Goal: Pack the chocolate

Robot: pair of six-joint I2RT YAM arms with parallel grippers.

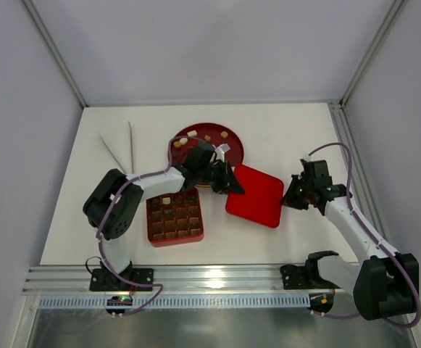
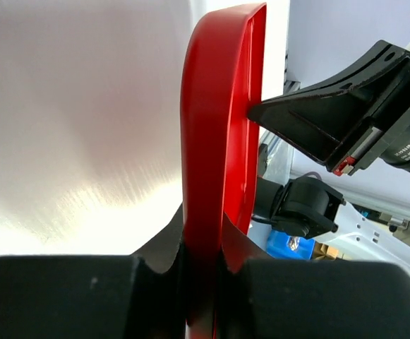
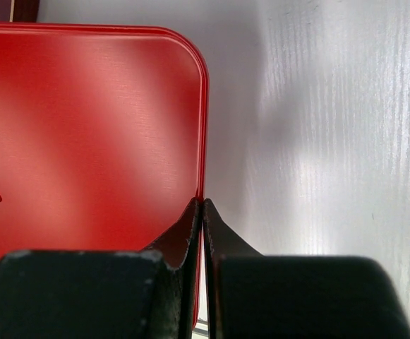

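The flat red lid (image 1: pixel 256 194) lies between my two grippers, right of the red grid tray (image 1: pixel 151 226). One tan chocolate piece sits in the tray; most of its cells are empty. A few loose chocolate pieces (image 1: pixel 207 137) lie on a round dark-red plate (image 1: pixel 233 148) behind. My left gripper (image 1: pixel 233 187) is shut on the lid's left edge; in the left wrist view the lid (image 2: pixel 219 141) stands edge-on between the fingers of that gripper (image 2: pixel 203 244). My right gripper (image 1: pixel 288 197) is shut on the rim at the lid's right edge, and the right wrist view shows it (image 3: pixel 203 206) pinching the rim of the lid (image 3: pixel 85 134).
Two white sticks (image 1: pixel 120 150) lie in a V at the back left. White walls close the table on the left, right and back. A metal rail (image 1: pixel 210 279) runs along the near edge. The right gripper's body (image 2: pixel 332 120) shows beyond the lid in the left wrist view.
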